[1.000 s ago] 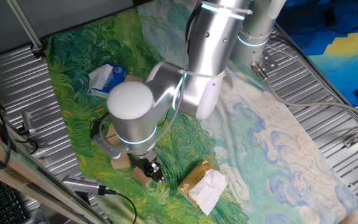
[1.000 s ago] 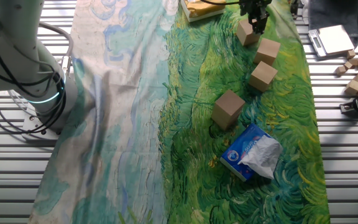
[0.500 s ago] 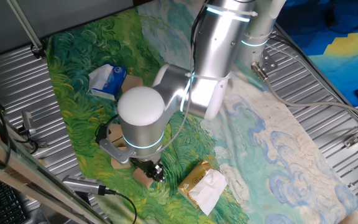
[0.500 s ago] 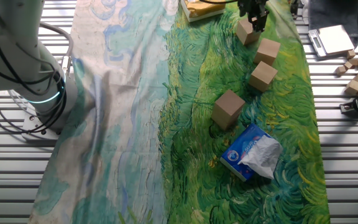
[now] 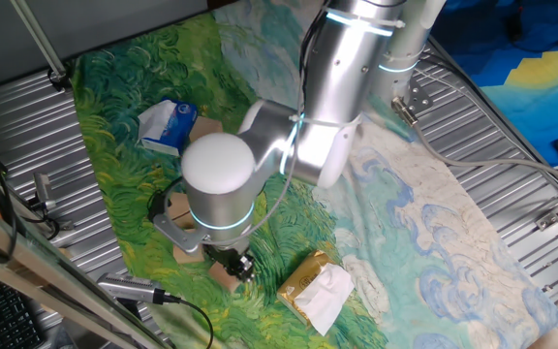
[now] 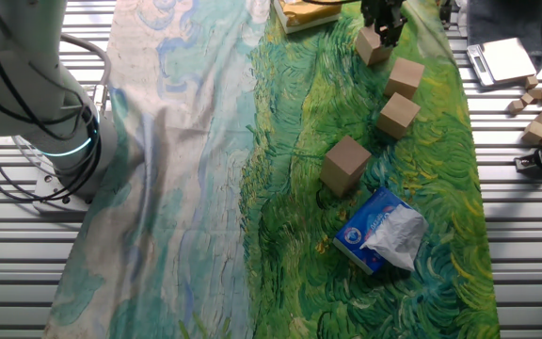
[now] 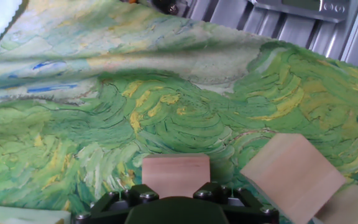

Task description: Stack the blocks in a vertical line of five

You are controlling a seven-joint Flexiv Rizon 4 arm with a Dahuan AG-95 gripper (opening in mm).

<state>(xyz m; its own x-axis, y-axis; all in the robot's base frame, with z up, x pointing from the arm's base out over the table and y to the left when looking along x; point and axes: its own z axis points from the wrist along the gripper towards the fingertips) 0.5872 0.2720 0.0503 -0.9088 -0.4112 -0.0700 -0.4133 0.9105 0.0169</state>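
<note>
Green painted cloth [image 6: 280, 141] covered the table. Over the last second, the gripper [image 6: 384, 21] barely shifted, pinching the end block [image 7: 176, 176]; stacking hadn't begun.

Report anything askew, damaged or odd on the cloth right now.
Nothing is spilled or damaged. The four blocks visible lie loose in a rough row, none stacked. They are turned at differing angles. The gripper sits at the farthest one. The blue-and-white packet looks crumpled.
</note>
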